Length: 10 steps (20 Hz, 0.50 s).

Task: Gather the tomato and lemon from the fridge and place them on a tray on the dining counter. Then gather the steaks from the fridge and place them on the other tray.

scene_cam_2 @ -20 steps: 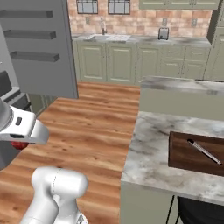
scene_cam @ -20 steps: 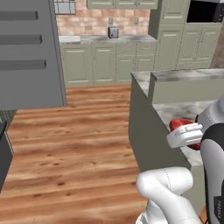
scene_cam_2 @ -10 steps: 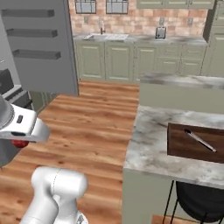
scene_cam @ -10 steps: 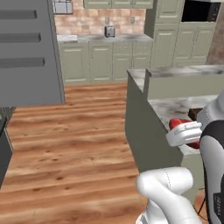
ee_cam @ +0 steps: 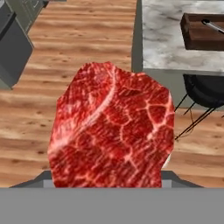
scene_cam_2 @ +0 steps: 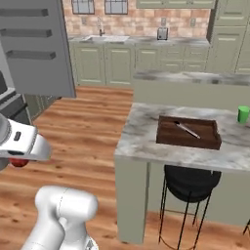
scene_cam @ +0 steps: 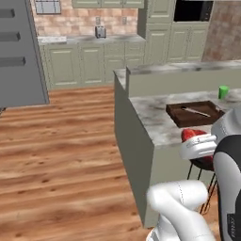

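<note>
Left base: we note the pincer (scene_cam: 197,141) clamped on a steak (scene_cam: 189,135), beside the dining counter (scene_cam: 155,117) | Right base: we see a brown tray (scene_cam_2: 188,132) on that counter | Hand: steak (ee_cam: 111,127) held above wood floor (ee_cam: 78,39).

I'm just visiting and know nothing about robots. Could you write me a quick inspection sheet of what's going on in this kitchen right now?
Surface: dining counter, marbled stone top, stool tucked beneath.
Job's things: steak held in front of the hand camera; brown tray on the counter with a metal utensil in it.
Clutter: green cup beyond the tray.
Grippers: gripper closed on the steak, short of the counter.
Cables: nothing seen.
Surroundings: wooden floor, green cabinets, toaster, grey fridge door.
</note>
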Motion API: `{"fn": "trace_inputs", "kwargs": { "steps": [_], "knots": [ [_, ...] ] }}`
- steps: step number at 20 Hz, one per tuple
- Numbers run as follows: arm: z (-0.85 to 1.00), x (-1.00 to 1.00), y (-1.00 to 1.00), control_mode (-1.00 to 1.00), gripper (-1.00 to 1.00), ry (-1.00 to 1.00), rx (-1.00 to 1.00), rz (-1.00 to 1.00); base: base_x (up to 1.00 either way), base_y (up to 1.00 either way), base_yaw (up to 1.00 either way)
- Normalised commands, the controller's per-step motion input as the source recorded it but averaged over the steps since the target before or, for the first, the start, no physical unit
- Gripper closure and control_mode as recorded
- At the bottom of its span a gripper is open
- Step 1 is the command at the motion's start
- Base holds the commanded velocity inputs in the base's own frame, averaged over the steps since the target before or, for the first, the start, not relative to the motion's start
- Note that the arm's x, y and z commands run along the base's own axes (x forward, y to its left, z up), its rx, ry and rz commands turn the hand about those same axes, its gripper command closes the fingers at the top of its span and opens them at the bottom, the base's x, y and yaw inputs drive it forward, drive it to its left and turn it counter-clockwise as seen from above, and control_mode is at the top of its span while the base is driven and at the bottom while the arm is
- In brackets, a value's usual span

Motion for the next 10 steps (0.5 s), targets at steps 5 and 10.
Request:
{"fn": "trace_inputs", "kwargs": {
  "steps": [5, 10],
  "knots": [
    [0.0, 0.0, 0.0, 1.0, 1.0, 0.0, 0.0, 0.0, -0.02, -1.0, -0.1],
    [0.0, 0.0, 0.0, 1.0, 1.0, 0.0, 0.0, 0.0, 0.0, -1.0, -0.09]
  ]
}}
